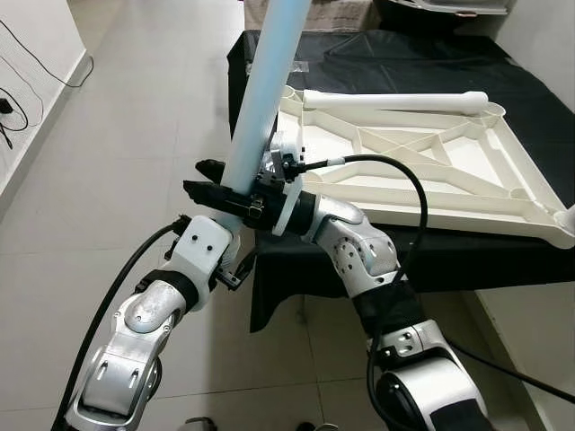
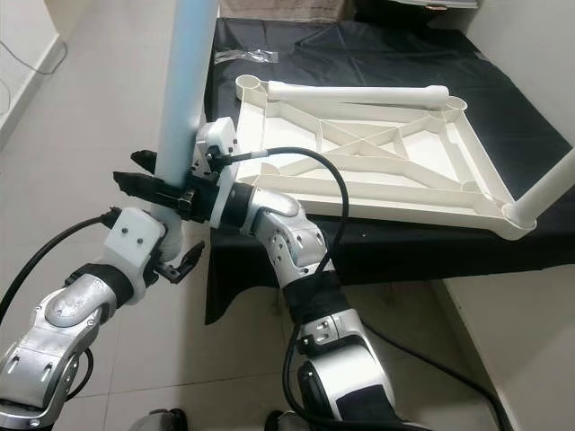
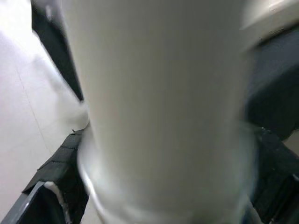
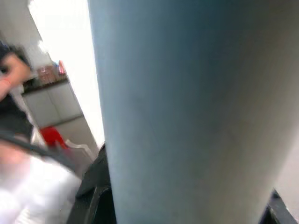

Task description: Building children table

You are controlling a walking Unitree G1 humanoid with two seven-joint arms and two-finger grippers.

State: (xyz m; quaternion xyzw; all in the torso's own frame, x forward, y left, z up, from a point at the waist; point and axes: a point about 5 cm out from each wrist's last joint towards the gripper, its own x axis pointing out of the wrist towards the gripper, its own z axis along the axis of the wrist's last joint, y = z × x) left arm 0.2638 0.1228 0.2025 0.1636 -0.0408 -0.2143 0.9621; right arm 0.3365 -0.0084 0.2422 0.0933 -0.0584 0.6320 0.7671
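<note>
Table leg [image 1: 265, 85], pale blue-white tube, is held in the air beyond the left edge of the upturned tabletop [image 1: 422, 166], with both our claws on its lower end. Our left claw [image 1: 233, 246] reaches in from the floor side, its black fingers closed around the tube; our right claw [image 2: 184, 193] comes across from the counter side and is clamped on the same stretch, just beside the left one. Both wrist views show the tube close up and blurred, with dark fingers at its edges.

The foot of the leg is not yet seated in a corner socket; it is clear of the tabletop.

Progress, as a judgement: partway. One leg [image 2: 548, 193] stands fitted in the near right corner socket and slants up out of frame. A second white leg [image 1: 395, 101] lies loose along the far rim of the tabletop, not yet mounted. A far-corner socket [image 2: 250, 85] looks open. So one is fitted, one is in hand, at least one is left.

Tabletop lies ribbed underside up on the counter [image 1: 386, 54], which is draped in black cloth. Floor [image 1: 135, 135] is large pale tiles. A white wall and dark cables [image 1: 22, 85] run along the far left.
</note>
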